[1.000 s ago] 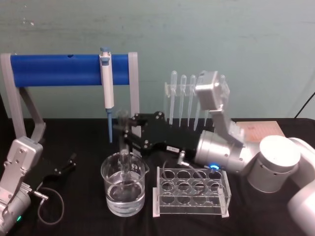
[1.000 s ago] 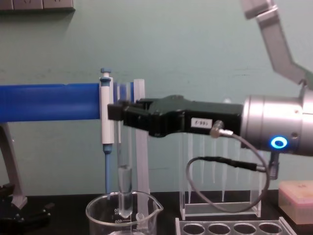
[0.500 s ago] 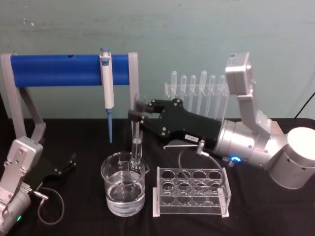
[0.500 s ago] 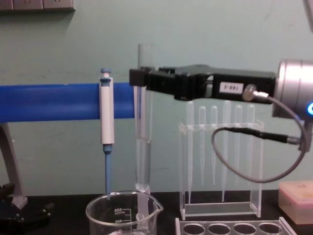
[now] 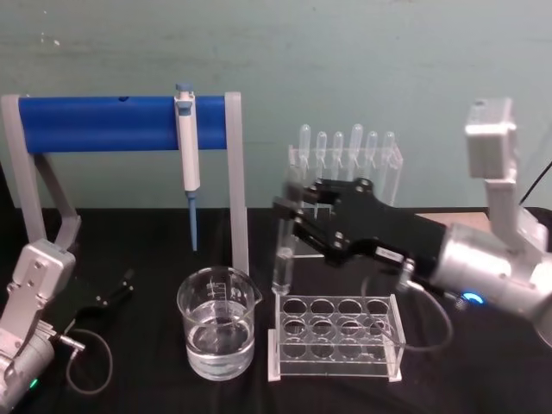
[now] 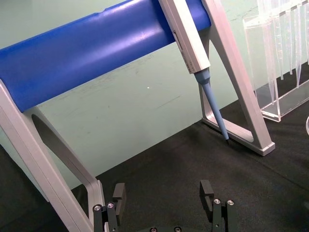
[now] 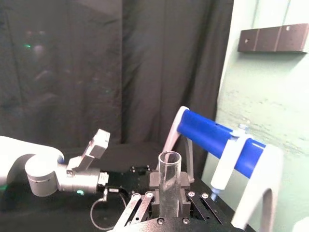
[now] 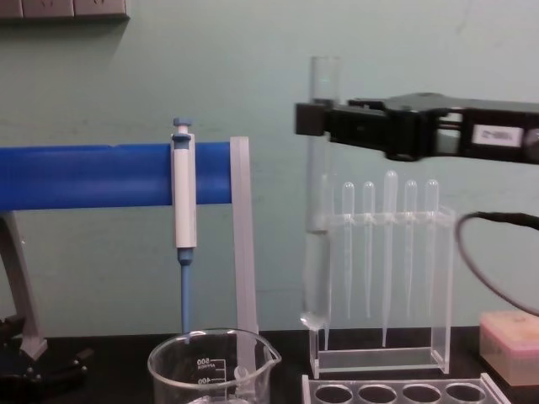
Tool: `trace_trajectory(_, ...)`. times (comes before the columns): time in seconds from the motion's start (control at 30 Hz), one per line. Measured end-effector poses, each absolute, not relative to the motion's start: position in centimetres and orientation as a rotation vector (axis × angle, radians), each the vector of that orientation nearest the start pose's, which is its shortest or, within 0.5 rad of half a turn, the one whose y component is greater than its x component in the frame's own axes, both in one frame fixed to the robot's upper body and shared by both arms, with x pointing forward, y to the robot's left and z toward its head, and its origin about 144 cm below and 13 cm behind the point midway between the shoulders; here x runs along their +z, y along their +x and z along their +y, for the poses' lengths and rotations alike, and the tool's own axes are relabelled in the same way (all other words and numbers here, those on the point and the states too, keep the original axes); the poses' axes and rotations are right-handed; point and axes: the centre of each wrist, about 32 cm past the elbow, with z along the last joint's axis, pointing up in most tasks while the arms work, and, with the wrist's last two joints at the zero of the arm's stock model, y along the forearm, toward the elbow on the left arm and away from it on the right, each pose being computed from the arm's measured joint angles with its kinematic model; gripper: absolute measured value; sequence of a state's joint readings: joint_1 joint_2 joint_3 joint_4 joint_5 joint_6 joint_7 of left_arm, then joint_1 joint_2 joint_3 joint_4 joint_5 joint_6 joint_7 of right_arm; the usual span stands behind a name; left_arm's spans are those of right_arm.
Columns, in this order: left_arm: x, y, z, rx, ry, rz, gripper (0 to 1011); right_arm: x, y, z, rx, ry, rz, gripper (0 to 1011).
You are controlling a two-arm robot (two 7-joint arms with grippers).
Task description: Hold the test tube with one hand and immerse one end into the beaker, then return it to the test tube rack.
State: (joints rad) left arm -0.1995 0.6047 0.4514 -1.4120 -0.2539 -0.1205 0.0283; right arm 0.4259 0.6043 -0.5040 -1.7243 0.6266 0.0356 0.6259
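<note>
Two grippers on this rig: the left gripper sits parked on the black surface at far left, fingers spread wide. Next over, the beaker stands partly full of clear liquid. Right of it, the test tube hangs upright in the air, bottom above the test tube rack's left end. The right gripper has its fingers clamped on the tube near its open rim.

On the counter the beaker stands just left of the test tube rack. The test tube hangs upright over the rack's left end, in the right gripper. Pipettes stand behind the rack, the pipettor behind the beaker; the left gripper lies far left.
</note>
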Motion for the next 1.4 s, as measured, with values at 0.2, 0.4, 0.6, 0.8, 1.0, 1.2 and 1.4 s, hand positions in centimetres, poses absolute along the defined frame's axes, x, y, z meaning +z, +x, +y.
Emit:
trace_trajectory(0.2, 114.0, 48.9, 31.0, 1.248, 0.304, -0.285, 1000, 128.3, 49.7, -25.8, -0.478, 0.034, -0.224, 225)
trace_trajectory(0.4, 114.0, 48.9, 31.0, 1.248, 0.304, -0.285, 1000, 127.1, 48.7, -27.1, -0.504, 0.04, -0.227, 225)
trace_trajectory(0.6, 114.0, 48.9, 31.0, 1.248, 0.304, -0.285, 1000, 126.2, 48.4, -27.7, -0.523, 0.033, -0.234, 225)
trace_trajectory(0.8, 114.0, 48.9, 31.0, 1.248, 0.304, -0.285, 1000, 125.2, 48.4, -28.1, -0.543, 0.03, -0.222, 225)
trace_trajectory(1.0, 114.0, 48.9, 31.0, 1.248, 0.304, -0.285, 1000, 124.3, 48.6, -28.4, -0.56, 0.024, -0.211, 225)
trace_trajectory(1.2, 114.0, 48.9, 31.0, 1.248, 0.304, -0.285, 1000, 123.5, 48.9, -28.5, -0.566, 0.025, -0.205, 225)
trace_trajectory(1.4, 114.0, 48.9, 31.0, 1.248, 0.304, -0.285, 1000, 122.8, 49.2, -28.4, -0.56, 0.037, -0.195, 225)
